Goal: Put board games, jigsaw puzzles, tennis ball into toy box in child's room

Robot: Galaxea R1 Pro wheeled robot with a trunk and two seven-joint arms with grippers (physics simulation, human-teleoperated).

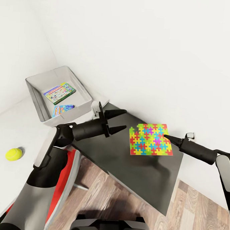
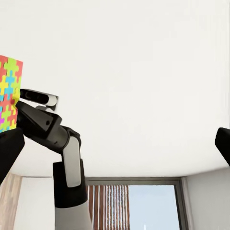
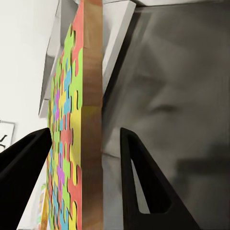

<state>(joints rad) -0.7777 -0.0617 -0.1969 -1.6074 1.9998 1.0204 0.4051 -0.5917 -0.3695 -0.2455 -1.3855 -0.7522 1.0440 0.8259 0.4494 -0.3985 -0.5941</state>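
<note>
Head view first: we see the right hand (image 1: 166, 136) gripping the thin multicoloured jigsaw puzzle slab (image 1: 150, 139) by its edge, holding it above the dark-grey lower wing of the worktop (image 1: 126, 162). In the right wrist view the slab (image 3: 76, 143) stands edge-on between the two black fingers (image 3: 141, 182); whether both pads actually press it we cannot quite tell. Our left hand (image 1: 119, 121) hovers near the puzzle with its fingers spread wide and nothing between them. Beyond the left hand, the shallow grey toy box (image 1: 79, 85) sits against the white wall, with a green-edged picture game box (image 1: 59, 93) and a smaller blue patterned box (image 1: 62, 109) inside. On the light-grey worktop (image 1: 14, 124), well apart from the toy box, lies the small yellow-green tennis ball (image 1: 14, 154).
</note>
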